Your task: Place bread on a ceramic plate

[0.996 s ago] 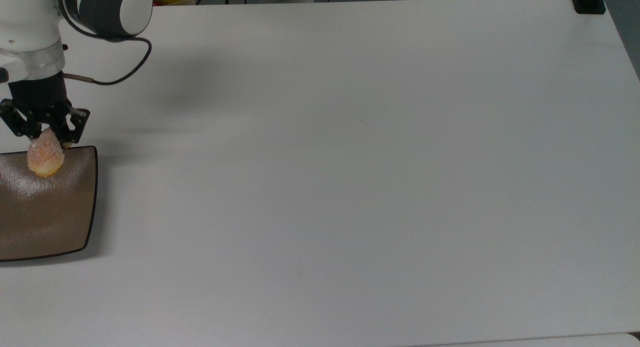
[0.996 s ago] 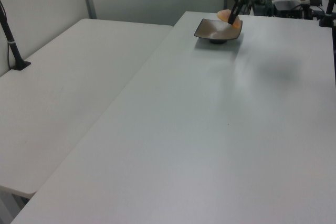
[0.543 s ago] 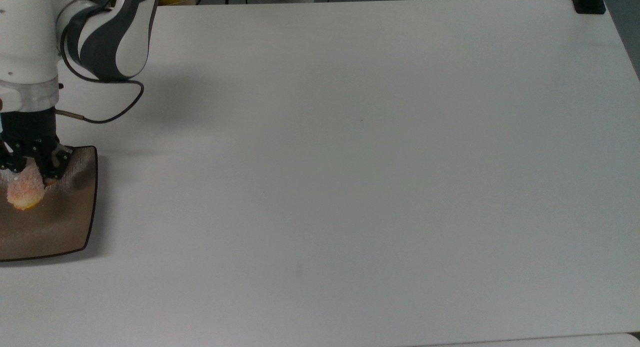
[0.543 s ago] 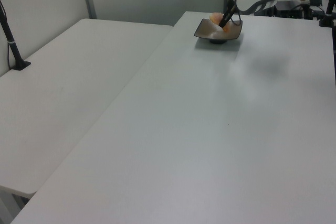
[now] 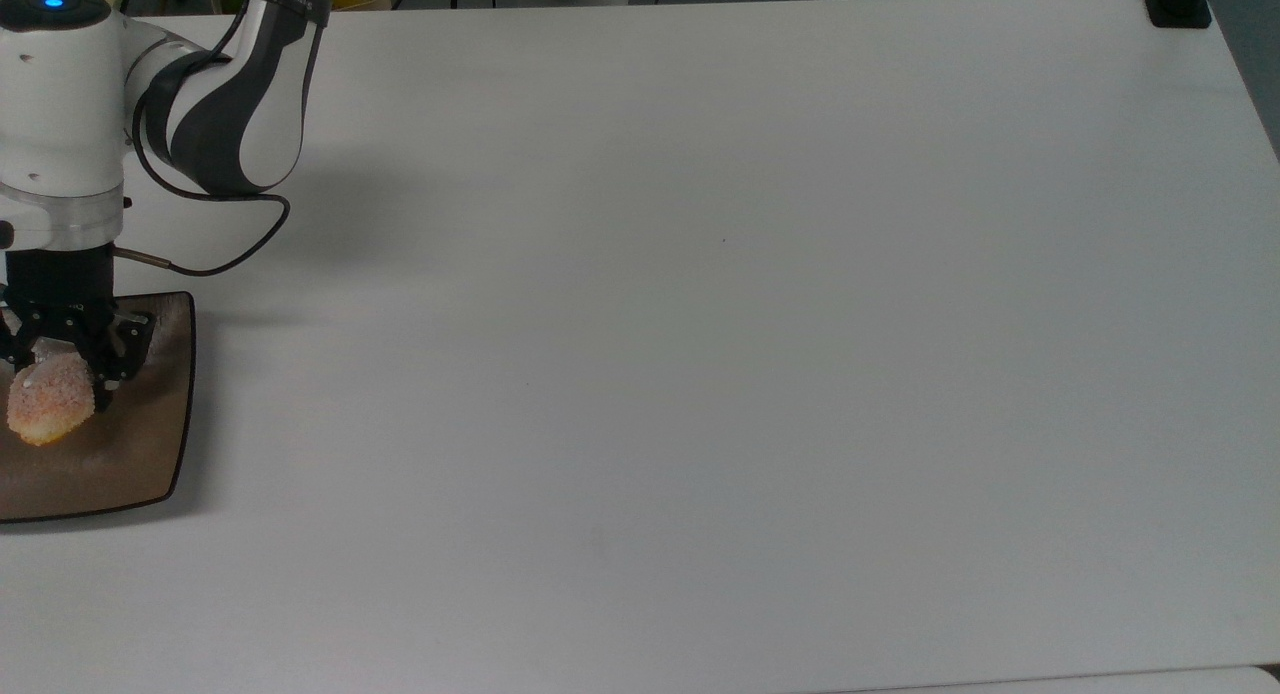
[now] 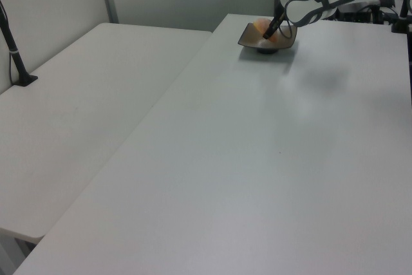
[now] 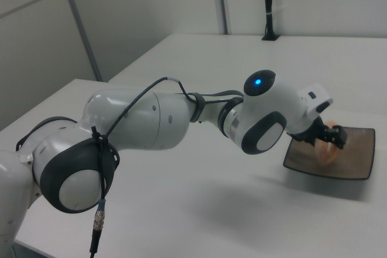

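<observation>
Top view: ceramic plate [image 5: 150, 454] sits at the top view's far left, cut by the frame edge, its right rim well in from the near worktop [image 5: 700, 324] edge. Everything to the top view's right of the plate is bare white worktop out to the far corner, where a black clamp [image 5: 1178, 4] stands. Bread [image 5: 48, 402] lies on the plate's inner surface, toward the top view's left. Pincer [image 5: 62, 359] is directly above the bread's upper end, black fingers [image 5: 110, 359] flanking it; whether they still press on the bun I cannot tell.

Plate: glossy taupe-brown, square with rounded corners, thin dark rim, edges raised. Bread: small oval, orange-tan, speckled sugary crust, short white streak at the end under the pincer. Worktop: matte, smooth.

Left view: plate [image 6: 250, 37] sits near the worktop's far left edge, a second table [image 6: 77, 114] alongside.

Right view: white arm [image 7: 181, 119], blue light lit, reaches down over the plate [image 7: 357, 161].
</observation>
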Available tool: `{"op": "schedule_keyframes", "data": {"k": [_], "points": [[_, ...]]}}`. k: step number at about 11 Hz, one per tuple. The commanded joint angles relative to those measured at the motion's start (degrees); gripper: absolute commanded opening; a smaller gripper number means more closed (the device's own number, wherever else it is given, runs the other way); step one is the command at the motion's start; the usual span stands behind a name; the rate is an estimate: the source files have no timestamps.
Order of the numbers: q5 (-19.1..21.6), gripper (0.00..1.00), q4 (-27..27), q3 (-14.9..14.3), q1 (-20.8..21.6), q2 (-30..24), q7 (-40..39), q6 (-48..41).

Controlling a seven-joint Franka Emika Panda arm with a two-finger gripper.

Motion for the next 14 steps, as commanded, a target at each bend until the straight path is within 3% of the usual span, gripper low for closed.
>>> {"op": "schedule_keyframes", "data": {"k": [1,4,6,8,11,14], "points": [[1.2,1.0,0.3,0.7,-0.3,0.4,-1.5,0.9],[1.0,1.0,-2.5,0.9,-0.1,-3.0,-1.2,2.3],[1.4,1.0,-7.2,3.2,0.4,-10.0,-0.3,1.4],[1.4,1.0,-12.7,3.2,2.1,-17.4,5.0,-1.7],[1.3,1.0,-13.4,3.0,4.7,-26.3,13.3,-17.7],[0.7,1.0,-13.1,3.0,7.6,-35.2,24.7,-39.2]]}}
